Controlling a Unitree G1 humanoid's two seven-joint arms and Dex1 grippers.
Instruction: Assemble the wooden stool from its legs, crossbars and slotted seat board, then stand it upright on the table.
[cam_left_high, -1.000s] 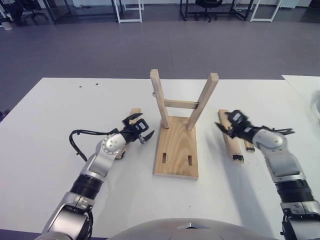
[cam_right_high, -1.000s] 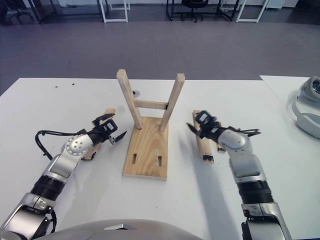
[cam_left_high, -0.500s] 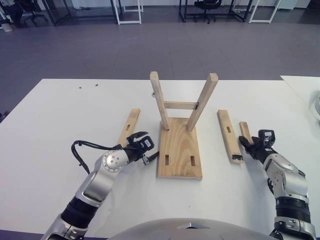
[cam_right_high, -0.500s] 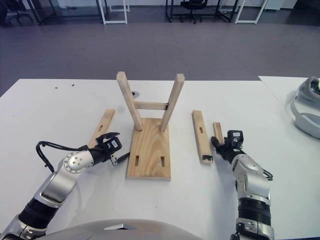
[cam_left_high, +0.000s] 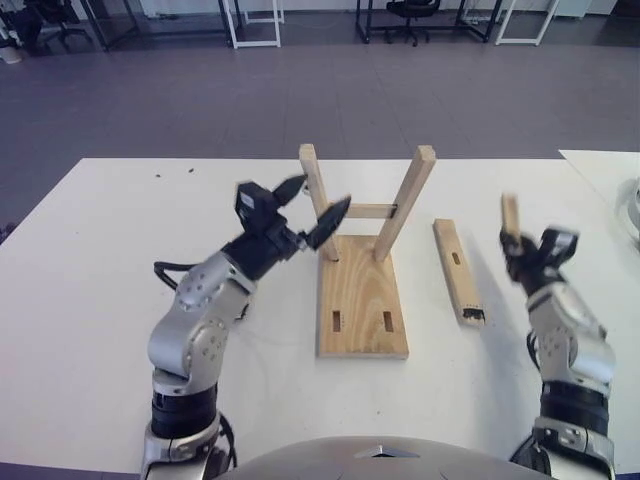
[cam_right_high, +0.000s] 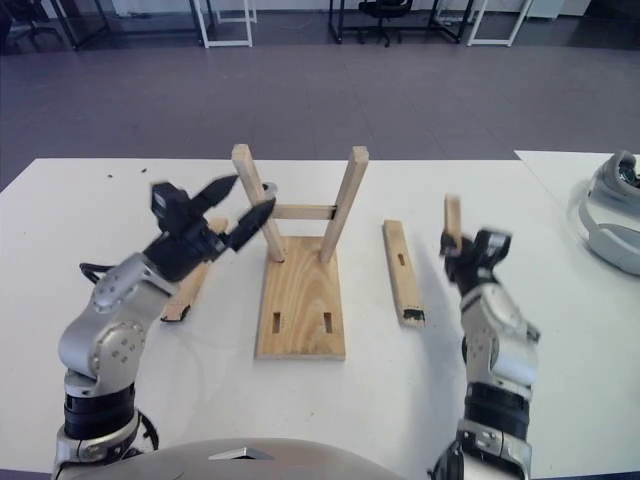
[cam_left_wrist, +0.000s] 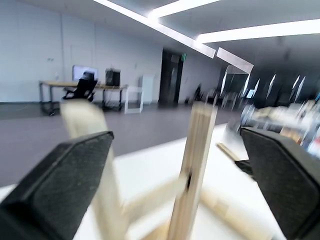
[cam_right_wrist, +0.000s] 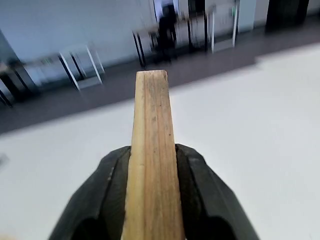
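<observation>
The slotted seat board (cam_left_high: 362, 300) lies flat on the white table (cam_left_high: 100, 260). Two legs (cam_left_high: 318, 200) (cam_left_high: 405, 200) stand up from its far end, joined by a crossbar (cam_left_high: 362, 210). My left gripper (cam_left_high: 325, 193) is raised and open, close in front of the nearer-left standing leg; the left wrist view looks past its wide-apart fingers (cam_left_wrist: 60, 185) at both legs (cam_left_wrist: 197, 165). My right gripper (cam_left_high: 520, 250) is lifted over the table's right side, shut on a short crossbar (cam_left_high: 510, 215) held about level, pointing forward. One loose leg (cam_left_high: 457, 270) lies right of the board, another (cam_right_high: 190, 285) left of it.
A white headset (cam_right_high: 615, 210) rests on a neighbouring table at the far right. Bare tabletop stretches on the left and along the front edge. Behind the table is open floor with chairs and desk frames.
My left arm has risen from the table beside the board and swung up toward the standing legs, gripper still wide open. My right gripper has lifted the short crossbar off the table and kept it about level, pointing away.
</observation>
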